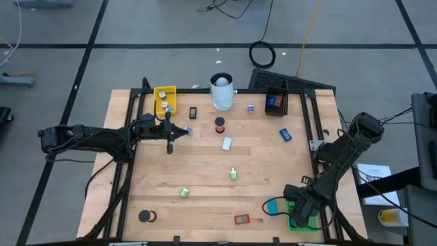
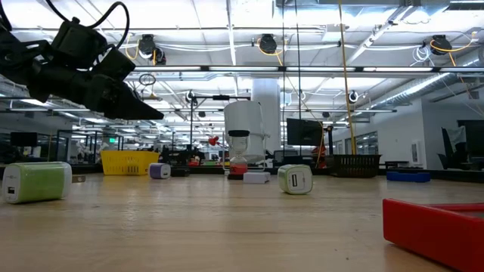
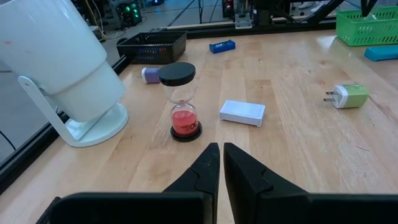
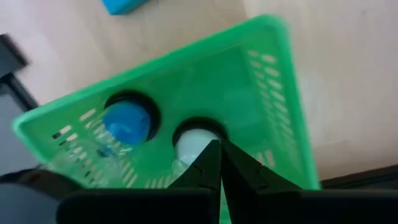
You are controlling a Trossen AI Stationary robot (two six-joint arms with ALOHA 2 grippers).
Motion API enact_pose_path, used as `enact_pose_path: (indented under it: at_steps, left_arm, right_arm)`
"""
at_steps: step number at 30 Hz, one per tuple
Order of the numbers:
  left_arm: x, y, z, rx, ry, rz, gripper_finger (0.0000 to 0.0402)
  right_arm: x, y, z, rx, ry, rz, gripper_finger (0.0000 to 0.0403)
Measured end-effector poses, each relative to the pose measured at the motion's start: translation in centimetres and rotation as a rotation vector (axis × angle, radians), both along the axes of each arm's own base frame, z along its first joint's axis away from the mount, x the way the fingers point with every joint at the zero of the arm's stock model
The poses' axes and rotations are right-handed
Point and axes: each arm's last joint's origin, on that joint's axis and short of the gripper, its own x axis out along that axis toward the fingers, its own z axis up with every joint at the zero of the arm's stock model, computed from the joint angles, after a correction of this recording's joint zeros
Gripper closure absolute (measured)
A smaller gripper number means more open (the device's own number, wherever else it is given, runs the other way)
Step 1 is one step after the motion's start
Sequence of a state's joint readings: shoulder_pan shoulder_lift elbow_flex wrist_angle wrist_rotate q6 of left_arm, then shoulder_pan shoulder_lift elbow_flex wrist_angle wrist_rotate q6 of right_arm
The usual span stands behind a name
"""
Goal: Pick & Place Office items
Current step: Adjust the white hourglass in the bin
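Small office items lie scattered on the wooden table: an hourglass with red sand, a white block, a blue block, two green-and-white plugs, a black disc and a red piece. My left gripper is shut and empty, hovering left of the hourglass. My right gripper is shut and points down into the green tray at the near right. It stands over a white-topped round piece, beside a blue-topped one. My right gripper's shut fingertips point down from above at the white-topped round piece in the green tray. The fingers hide the spot, so I cannot tell whether they touch it.
A tall white cylinder stands at the far middle, with a yellow tray to its left and a black tray to its right. A light-blue piece lies just left of the green tray. Dark rails edge the table.
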State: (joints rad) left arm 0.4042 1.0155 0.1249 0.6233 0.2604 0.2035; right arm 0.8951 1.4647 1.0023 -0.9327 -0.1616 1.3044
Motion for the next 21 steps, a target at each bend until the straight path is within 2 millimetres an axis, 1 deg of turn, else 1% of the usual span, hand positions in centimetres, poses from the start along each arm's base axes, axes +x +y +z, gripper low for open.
enact_pose_path:
  at_steps: [7,17,21]
  left_arm:
    - [0.00,0.00,0.00,0.000,0.000,0.000,0.0371]
    - [0.00,0.00,0.00,0.001,0.000,0.000,0.0371]
    - [0.00,-0.01,0.00,0.000,0.000,0.000,0.0371]
  right_arm:
    - [0.09,-0.47,-0.05,-0.059,-0.030,0.030,0.0402]
    - [0.34,-0.52,-0.04,-0.043,-0.054,0.135,0.0403]
    - [0.50,-0.33,-0.54,-0.052,-0.045,0.179,0.0403]
